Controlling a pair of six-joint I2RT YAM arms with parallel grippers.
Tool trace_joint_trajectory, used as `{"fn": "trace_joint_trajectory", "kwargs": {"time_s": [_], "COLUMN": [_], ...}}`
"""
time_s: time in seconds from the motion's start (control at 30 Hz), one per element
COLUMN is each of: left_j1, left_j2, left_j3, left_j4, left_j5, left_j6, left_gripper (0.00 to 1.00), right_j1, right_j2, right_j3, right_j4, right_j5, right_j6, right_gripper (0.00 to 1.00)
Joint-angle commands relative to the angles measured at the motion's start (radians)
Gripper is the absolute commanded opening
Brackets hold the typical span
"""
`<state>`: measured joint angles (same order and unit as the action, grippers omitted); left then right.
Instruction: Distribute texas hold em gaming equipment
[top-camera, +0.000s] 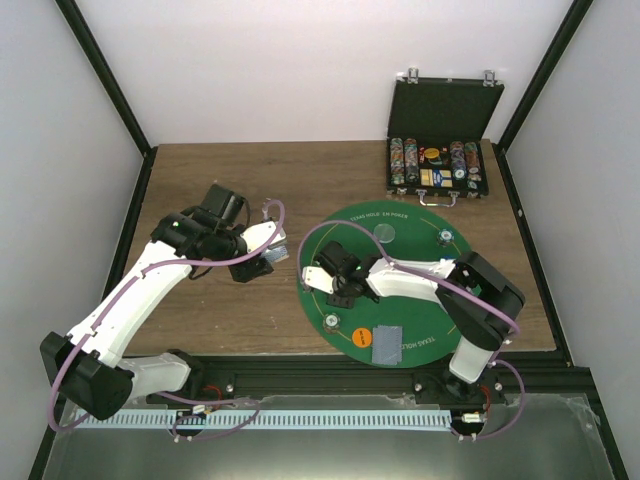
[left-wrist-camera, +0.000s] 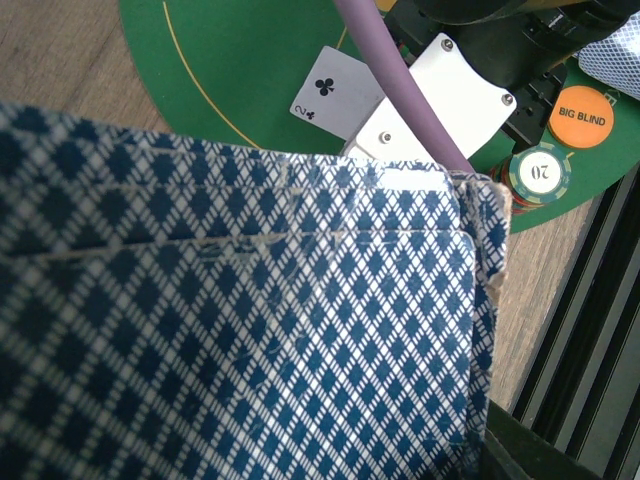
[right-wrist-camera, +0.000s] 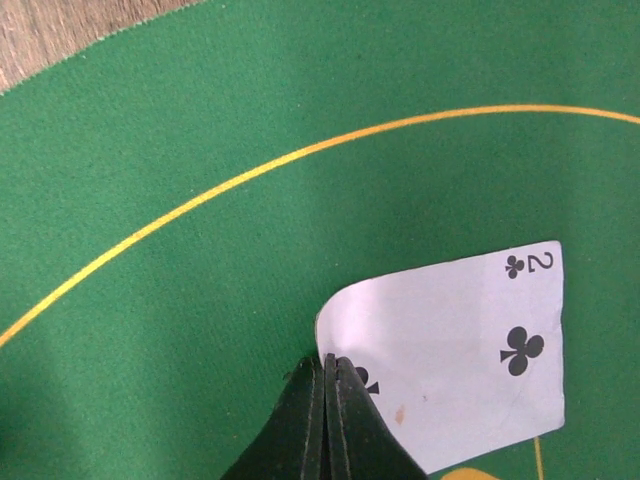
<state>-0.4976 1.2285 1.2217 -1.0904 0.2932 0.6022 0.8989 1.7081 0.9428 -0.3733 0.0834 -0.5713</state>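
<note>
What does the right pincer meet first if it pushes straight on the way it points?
The green felt mat. The right pincer points down at it, shut on a corner of the two of clubs; gap looks small, depth unclear.

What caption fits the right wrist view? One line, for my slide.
Right pincer shut on a corner of the face-up two of clubs, curling it above the green felt mat.

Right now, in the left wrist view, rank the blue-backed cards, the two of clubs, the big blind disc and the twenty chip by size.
1. blue-backed cards, filling the frame because nearest the camera.
2. two of clubs, partly hidden.
3. BIG BLIND disc and 20 chip: look alike, not ranked.
</note>
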Motion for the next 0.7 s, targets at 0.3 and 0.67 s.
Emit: {"fn": "trace_joint_trajectory", "kwargs": {"time_s": [0.3, 0.67], "left_j1": [0.004, 0.004], "left_j2": [-0.004, -0.004], "left_j3": [0.001, 0.007], "left_j4": [0.008, -0.001], "left_j5": [0.018, 0.026], "left_j6": [0.002, 0.007], "left_gripper": [0.52, 0.52], "right_j1": [-0.003, -0.207], "right_j2": [-0.035, -0.351], "right_j3": [0.031, 0.109], "right_j4": [-0.047, 0.016], "right_j5": [-0.038, -0.447], "right_j6": [0.002, 0.413], "right_gripper": [0.19, 1.0]}}
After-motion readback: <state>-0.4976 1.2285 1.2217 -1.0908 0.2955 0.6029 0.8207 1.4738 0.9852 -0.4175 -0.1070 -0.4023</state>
